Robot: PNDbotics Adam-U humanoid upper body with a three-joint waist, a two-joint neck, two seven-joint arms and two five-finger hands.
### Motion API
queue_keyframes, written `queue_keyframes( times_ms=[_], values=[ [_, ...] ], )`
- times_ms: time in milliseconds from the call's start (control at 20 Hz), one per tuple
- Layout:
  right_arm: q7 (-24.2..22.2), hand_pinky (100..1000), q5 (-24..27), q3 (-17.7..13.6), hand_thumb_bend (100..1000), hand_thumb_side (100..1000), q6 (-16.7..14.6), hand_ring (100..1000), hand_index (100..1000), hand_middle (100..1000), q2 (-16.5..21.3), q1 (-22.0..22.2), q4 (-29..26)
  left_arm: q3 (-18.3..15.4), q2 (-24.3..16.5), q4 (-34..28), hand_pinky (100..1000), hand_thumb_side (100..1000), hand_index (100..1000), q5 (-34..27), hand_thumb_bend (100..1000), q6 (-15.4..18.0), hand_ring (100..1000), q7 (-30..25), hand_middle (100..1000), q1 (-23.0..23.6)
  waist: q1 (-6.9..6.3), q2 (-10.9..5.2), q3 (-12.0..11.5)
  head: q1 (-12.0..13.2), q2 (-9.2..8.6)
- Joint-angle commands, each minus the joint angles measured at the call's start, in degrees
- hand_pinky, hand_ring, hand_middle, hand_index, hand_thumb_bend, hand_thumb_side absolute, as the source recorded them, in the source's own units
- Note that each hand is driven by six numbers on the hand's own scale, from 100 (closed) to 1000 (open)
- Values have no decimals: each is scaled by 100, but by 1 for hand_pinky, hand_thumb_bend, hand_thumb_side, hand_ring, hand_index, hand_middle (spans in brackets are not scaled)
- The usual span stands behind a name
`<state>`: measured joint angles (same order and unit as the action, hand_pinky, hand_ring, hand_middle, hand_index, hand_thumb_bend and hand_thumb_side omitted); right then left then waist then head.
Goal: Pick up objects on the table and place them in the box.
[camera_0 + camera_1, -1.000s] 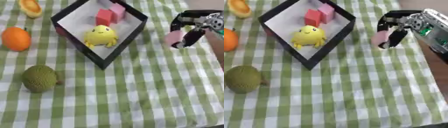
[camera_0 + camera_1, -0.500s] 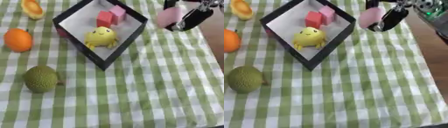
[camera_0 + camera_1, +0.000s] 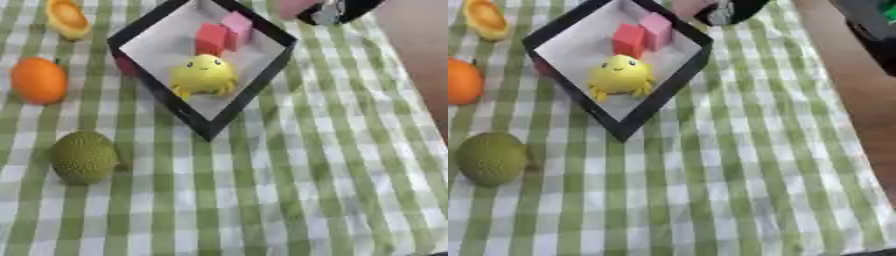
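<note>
Green-checked cloth covering table. Since a second ago: carrying pink object from right side up toward far corner of box, now at top edge beside it; judging release next. Holding pink object in curled right hand, mostly cut off. Already sitting in box: yellow toy, red block, pink block. Remaining outside, left: orange, green fruit. Left hand not showing.
</note>
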<state>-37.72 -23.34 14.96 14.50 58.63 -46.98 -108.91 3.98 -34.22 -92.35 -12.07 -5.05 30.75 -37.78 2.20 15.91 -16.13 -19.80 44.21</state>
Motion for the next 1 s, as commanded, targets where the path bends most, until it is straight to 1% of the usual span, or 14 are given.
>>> queue_keyframes(
  times_ms=[50, 150, 200, 250, 500, 600, 650, 700, 900, 1000],
  values=[
    [-90, 781, -206, 173, 310, 100, -67, 675, 584, 506, -298, -413, 450, -6, -112, -135, 789, 704, 807, 5, 734, -2, 850, -48, 809, -155, 23, -187, -47, -102, -10],
    [-102, 781, -360, 303, 304, 100, -127, 676, 588, 509, -553, -631, 808, 14, -78, -143, 789, 704, 807, 3, 734, -7, 850, -65, 809, -200, 45, -168, -106, -153, -10],
    [-105, 781, -437, 363, 335, 100, -166, 676, 591, 510, -679, -711, 988, 24, -59, -148, 788, 704, 807, 2, 734, -8, 850, -74, 809, -225, 55, -156, -139, -180, -10],
    [-104, 781, -501, 417, 296, 100, -209, 676, 592, 513, -794, -770, 1154, 34, -41, -152, 788, 704, 807, 0, 735, -10, 850, -83, 809, -248, 63, -144, -169, -202, -10],
    [-107, 783, -772, 651, 296, 100, -438, 684, 609, 531, -1181, -867, 1725, 55, 19, -158, 788, 704, 806, -3, 736, -15, 850, -100, 809, -311, 96, -105, -254, -258, -10],
    [-132, 787, -859, 738, 299, 100, -530, 690, 623, 546, -1294, -863, 1890, 63, 34, -157, 787, 704, 806, -5, 737, -16, 850, -103, 809, -326, 104, -93, -277, -275, -10],
    [-151, 787, -893, 781, 345, 100, -579, 691, 625, 548, -1342, -858, 1957, 64, 41, -155, 787, 707, 806, -5, 733, -17, 850, -102, 809, -334, 106, -88, -287, -282, -10],
    [-164, 787, -921, 812, 300, 100, -626, 691, 626, 549, -1380, -857, 2010, 65, 46, -153, 787, 703, 806, -5, 737, -18, 850, -101, 809, -339, 107, -85, -293, -287, -10],
    [-198, 791, -959, 901, 304, 100, -766, 700, 644, 568, -1481, -845, 2151, 67, 56, -152, 787, 704, 806, -4, 737, -18, 850, -97, 809, -350, 110, -80, -307, -313, -10],
    [-213, 798, -947, 922, 317, 100, -818, 721, 666, 592, -1501, -838, 2183, 68, 58, -151, 786, 703, 806, -4, 738, -19, 849, -95, 809, -348, 112, -81, -308, -313, -10]
  ],
)
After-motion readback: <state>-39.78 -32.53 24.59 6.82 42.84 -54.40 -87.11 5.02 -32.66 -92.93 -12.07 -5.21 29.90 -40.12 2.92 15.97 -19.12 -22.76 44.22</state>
